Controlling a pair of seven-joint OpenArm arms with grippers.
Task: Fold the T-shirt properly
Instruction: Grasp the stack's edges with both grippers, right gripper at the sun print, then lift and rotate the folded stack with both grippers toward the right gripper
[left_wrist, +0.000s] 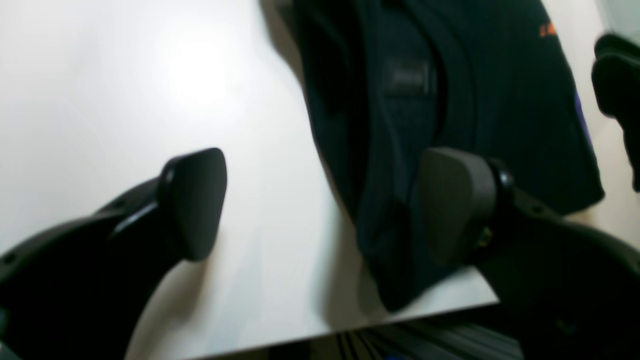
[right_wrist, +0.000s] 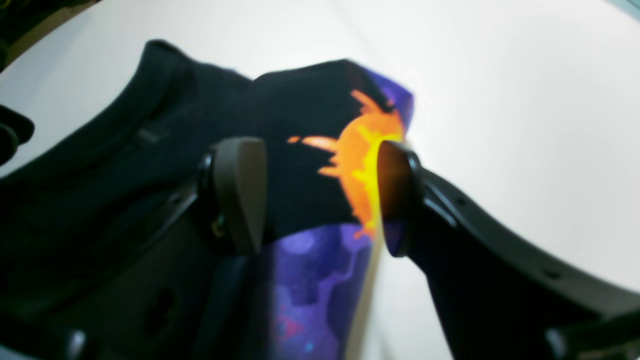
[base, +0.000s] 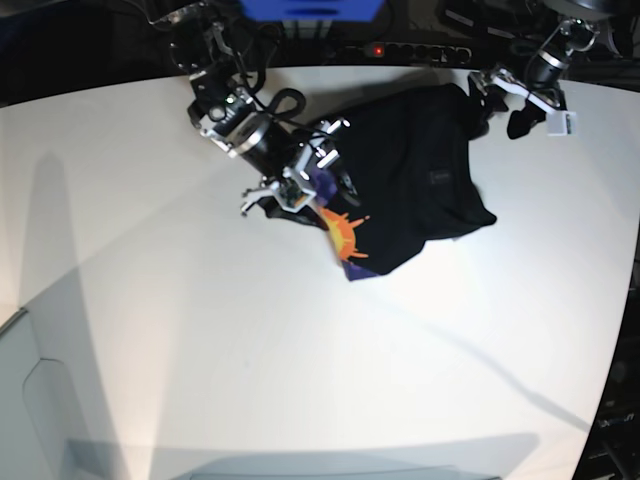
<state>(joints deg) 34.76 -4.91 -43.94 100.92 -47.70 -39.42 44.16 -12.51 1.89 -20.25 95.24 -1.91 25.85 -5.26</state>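
The black T-shirt (base: 430, 170) lies bunched near the table's far edge, with its orange sun print (base: 345, 238) showing at the lower left fold. My right gripper (base: 305, 185) is at the shirt's left side. In the right wrist view it (right_wrist: 317, 195) stands open, with the sun print (right_wrist: 360, 160) and purple cloth lying between and below the fingers. My left gripper (base: 497, 105) hovers at the shirt's far right corner. In the left wrist view it (left_wrist: 325, 205) is wide open, one finger (left_wrist: 455, 205) over the T-shirt (left_wrist: 475, 100), the other over bare table.
The white table (base: 200, 330) spreads around the shirt. Its edge (left_wrist: 350, 330) runs just below the left gripper in the left wrist view. A blue box (base: 310, 10), a power strip (base: 400, 50) and cables sit behind the table's far edge.
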